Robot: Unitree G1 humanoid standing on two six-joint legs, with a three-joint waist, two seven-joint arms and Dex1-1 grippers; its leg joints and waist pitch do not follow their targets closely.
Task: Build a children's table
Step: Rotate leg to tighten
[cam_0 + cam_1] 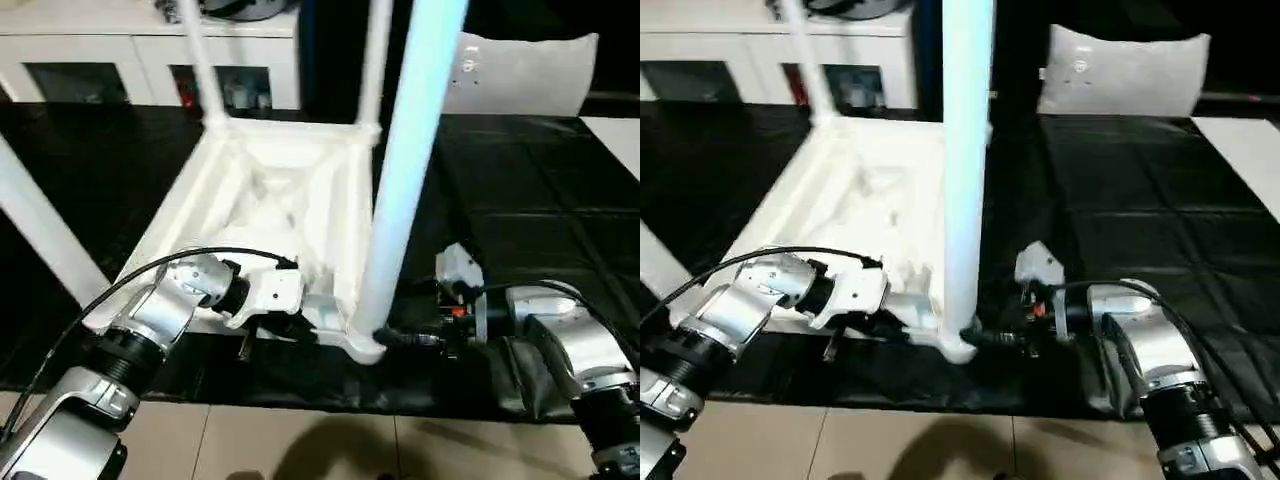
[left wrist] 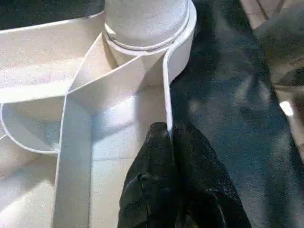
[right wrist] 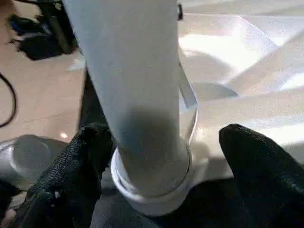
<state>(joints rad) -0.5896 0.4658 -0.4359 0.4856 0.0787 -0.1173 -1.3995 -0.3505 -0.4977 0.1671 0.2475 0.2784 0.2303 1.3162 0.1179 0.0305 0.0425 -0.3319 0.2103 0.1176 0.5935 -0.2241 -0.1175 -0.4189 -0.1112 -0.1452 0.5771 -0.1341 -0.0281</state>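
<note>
Between the spread fingers of the right gripper point(image 3: 156, 166): near-corner leg point(image 1: 405, 190) of the children's table point(image 1: 270, 195), seated upright in its round corner socket point(image 3: 152, 192). One black pad point(image 3: 76, 161) lies just beside the leg's base; the other stands apart on the far side. No pinch is made.

At the left gripper point(image 2: 171, 142): fingers pressed together, tips set against the thin upright rim wall point(image 2: 166, 95) of the top, close to that same socket. Whether the rim is nipped between them cannot be told.

Item: table top lying upside down on the black mat point(image 1: 520, 200), ribbed underside facing up. Three further legs stand in the other corners.

Handling, as judged:
- Weight: light; hollow moulded plastic.
- Stiffness: the top is rigid thanks to its ribs; the rim wall is thin and may flex under a hard squeeze.
- Surface: smooth and glossy, likely slippery against the pads; the leg tapers, so a grip may creep along it.
- Stability: tall legs give leverage, and a sideways push high up could tip or slide the whole piece.

Recommended hold: leg low down, just above the socket collar, pads on opposite sides; top steadied at the rim beside a corner, where the wall is braced.
</note>
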